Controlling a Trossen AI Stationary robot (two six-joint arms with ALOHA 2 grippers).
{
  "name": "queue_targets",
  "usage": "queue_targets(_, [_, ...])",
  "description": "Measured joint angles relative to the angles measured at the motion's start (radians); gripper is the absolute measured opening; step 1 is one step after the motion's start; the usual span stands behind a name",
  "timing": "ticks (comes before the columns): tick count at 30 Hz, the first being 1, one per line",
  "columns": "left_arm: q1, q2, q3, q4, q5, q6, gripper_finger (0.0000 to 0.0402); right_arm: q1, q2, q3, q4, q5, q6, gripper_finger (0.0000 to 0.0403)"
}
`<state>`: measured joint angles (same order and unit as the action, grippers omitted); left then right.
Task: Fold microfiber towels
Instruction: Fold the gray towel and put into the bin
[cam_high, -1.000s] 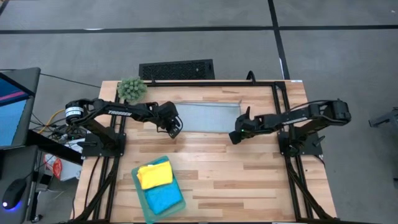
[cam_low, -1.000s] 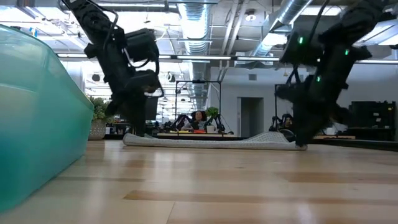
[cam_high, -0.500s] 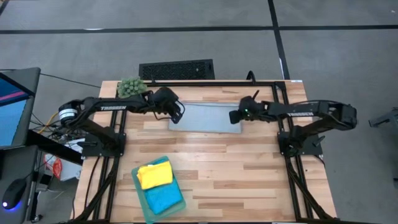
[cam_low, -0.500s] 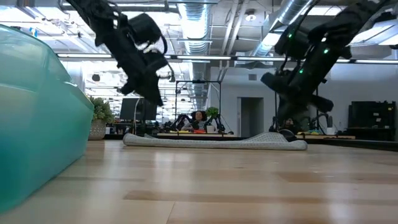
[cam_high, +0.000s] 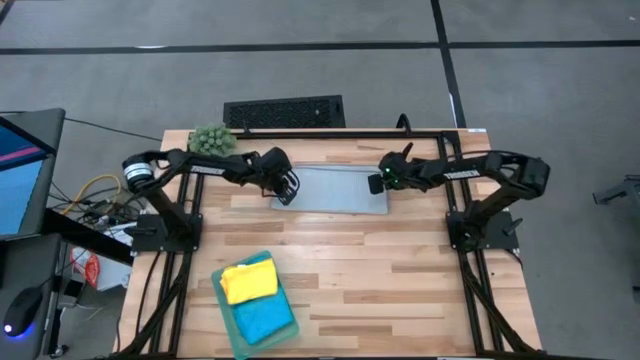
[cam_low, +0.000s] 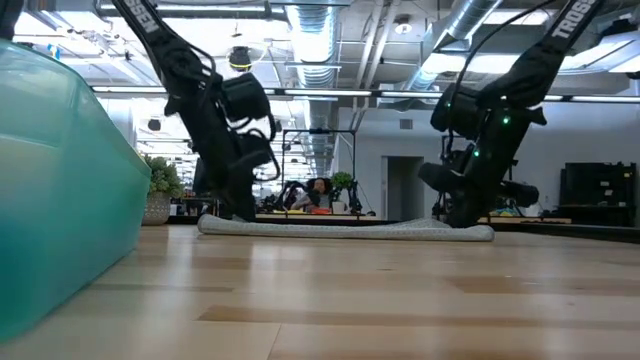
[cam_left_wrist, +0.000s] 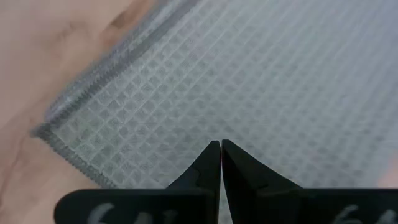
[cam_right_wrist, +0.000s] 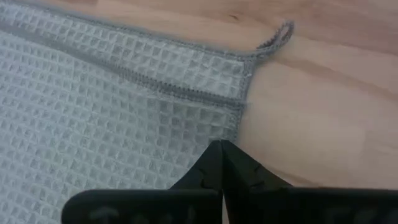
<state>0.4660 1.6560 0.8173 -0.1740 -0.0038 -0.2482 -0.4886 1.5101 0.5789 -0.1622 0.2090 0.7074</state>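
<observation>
Open-plan robotics lab: exposed ceiling ducts (cam_low: 318, 40), distant robot rigs (cam_low: 300, 192).

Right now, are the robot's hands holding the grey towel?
No. Both grippers, left and right, are shut with nothing between the fingers, above the grey towel near its ends.

Even, bright overhead light is seen throughout; only faint shadows are cast on the desk (cam_high: 400, 270). In the low view, ceiling lights (cam_low: 318, 45) are blown out with glare, and the teal bin (cam_low: 60, 190) nearest the camera is blurred. The grey towel (cam_left_wrist: 261, 81) weave is rendered sharper in the right wrist view than in the left.
</observation>
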Motion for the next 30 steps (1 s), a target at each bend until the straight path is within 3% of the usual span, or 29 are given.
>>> queue_targets(6, [0.001,0.032,0.000,0.008,0.009,-0.006,0.0006,0.000,-0.032,-0.001,-0.019,-0.002,0.000,0.0020])
queue_targets(10, [0.001,-0.008,0.000,0.010,0.045,-0.008,0.0006,0.000,-0.124,0.013,-0.009,0.001,-0.002,0.0015])
queue_targets(15, [0.000,-0.059,0.001,0.024,0.002,-0.019,0.0006,0.001,-0.178,0.017,0.079,0.011,-0.008,0.0017])
queue_targets(30, [0.027,0.049,-0.002,0.062,-0.007,0.027,0.0006,-0.025,0.095,0.023,0.137,0.014,0.026,0.0019])
